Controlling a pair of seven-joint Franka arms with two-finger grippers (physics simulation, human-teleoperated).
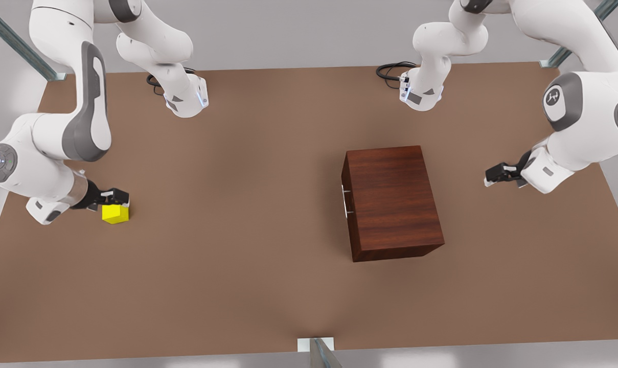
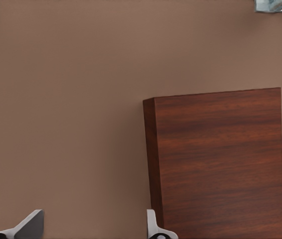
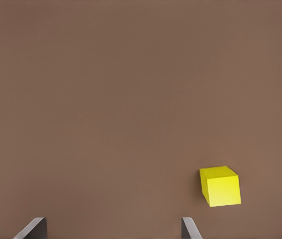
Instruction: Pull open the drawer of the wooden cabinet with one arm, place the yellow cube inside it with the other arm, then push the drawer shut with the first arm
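Observation:
The wooden cabinet (image 1: 393, 202) stands right of the table's middle, its flat top (image 2: 220, 164) facing up. Its drawer sits flush in the face toward the front view's left, marked by the silver handle (image 1: 346, 202). The yellow cube (image 1: 115, 213) rests on the table at the front view's left. My right gripper (image 1: 115, 197) hovers open just behind and above it; in the right wrist view the cube (image 3: 220, 186) lies outside the fingers, beside my gripper (image 3: 112, 229). My left gripper (image 1: 493, 176) hangs open to the cabinet's right, apart from it, fingers spread (image 2: 92, 226).
The brown table (image 1: 237, 255) stretches wide between cube and cabinet. Both arm bases (image 1: 186, 99) (image 1: 421, 94) stand at the far edge with black cables. Metal frame posts (image 1: 319, 352) mark the near edge and far corners.

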